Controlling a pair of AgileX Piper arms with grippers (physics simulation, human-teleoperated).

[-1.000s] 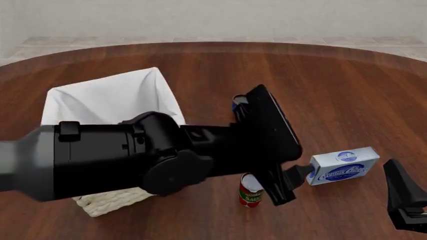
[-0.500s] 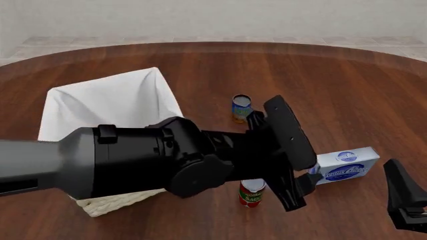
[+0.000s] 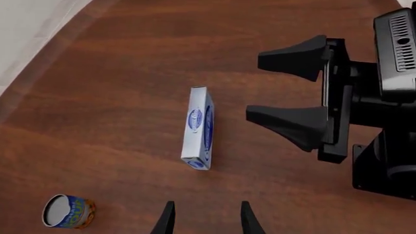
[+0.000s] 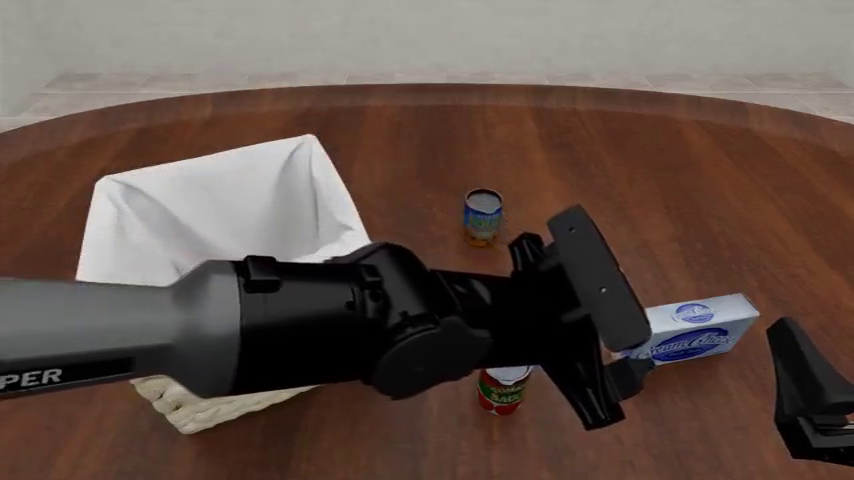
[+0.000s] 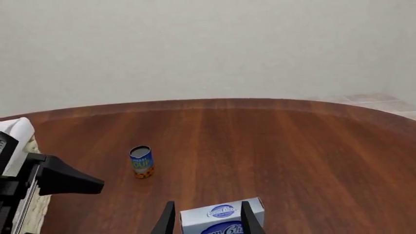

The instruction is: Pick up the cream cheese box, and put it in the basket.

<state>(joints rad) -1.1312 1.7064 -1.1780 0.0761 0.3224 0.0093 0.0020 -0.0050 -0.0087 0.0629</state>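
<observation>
My left pincer (image 4: pixel 627 375) gapes empty beside the white, blue-lettered cream cheese box (image 4: pixel 690 331) on the dark wooden worktop (image 4: pixel 667 180); pale wall behind.

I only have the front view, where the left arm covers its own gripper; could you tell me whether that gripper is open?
Observer: Yes. The left wrist view shows the left gripper open, with its fingers apart.
Operator: Has it reached the box?
Observer: Not yet. The box lies ahead of the fingertips, with bare table between them.
Operator: And the right gripper?
Observer: The right gripper is open too. It is beside the box, not touching it.
</observation>
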